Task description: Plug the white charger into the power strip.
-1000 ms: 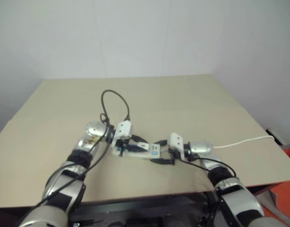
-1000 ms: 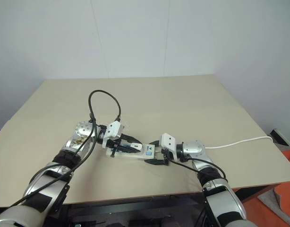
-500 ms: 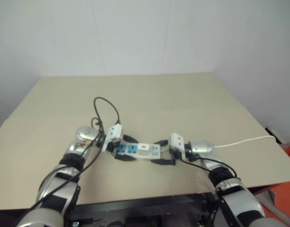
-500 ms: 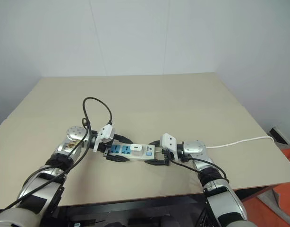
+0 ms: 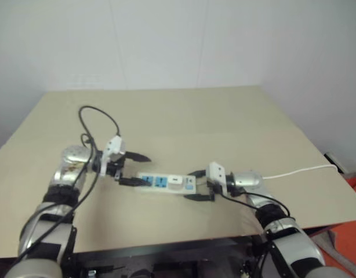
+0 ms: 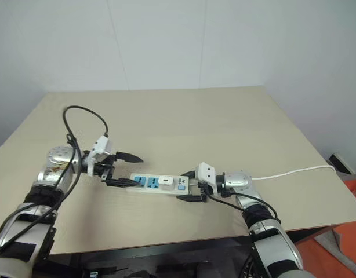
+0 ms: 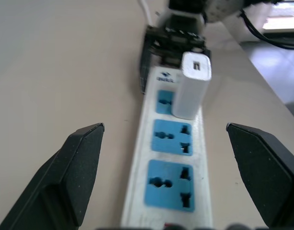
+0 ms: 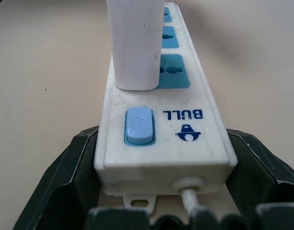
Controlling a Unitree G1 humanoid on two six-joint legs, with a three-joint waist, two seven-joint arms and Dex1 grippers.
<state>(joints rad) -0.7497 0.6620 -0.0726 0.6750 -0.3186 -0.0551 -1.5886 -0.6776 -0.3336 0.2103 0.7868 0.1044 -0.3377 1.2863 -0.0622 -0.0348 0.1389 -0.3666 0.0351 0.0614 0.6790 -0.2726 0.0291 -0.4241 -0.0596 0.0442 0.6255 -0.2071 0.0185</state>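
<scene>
- On the tan table (image 6: 224, 116), near its front edge, the power strip (image 6: 160, 185) lies flat, its long axis running side to side in front of the robot, with its thin white cord (image 6: 294, 172) trailing off toward the table's right edge.
- At the strip's switch end, the right gripper (image 6: 188, 185) has a black finger on either side of the bar; in the right wrist view both fingers sit against the bar's sides, so it looks clamped on the strip, bracing it.
- Off the strip's other end, the left gripper (image 6: 124, 169) hangs with its two black fingers spread wide and nothing between them. Its lower fingertip is close to the strip's free end, and I can't tell whether they touch.
- From that empty claw, the white charger (image 7: 191, 86) lies straight ahead along the bar, past two free blue sockets. It stands upright in the socket nearest the switch.
- Right arm is the nearer one to the charger, but it is busy holding the strip.
- To look at, the charger is a small plain white block with rounded edges and a little port on its top face. Its base meets the strip with no gap showing, so I'd judge it fully seated and the plugging done. What remains is likely just letting go and backing both arms off without nudging the bar.
</scene>
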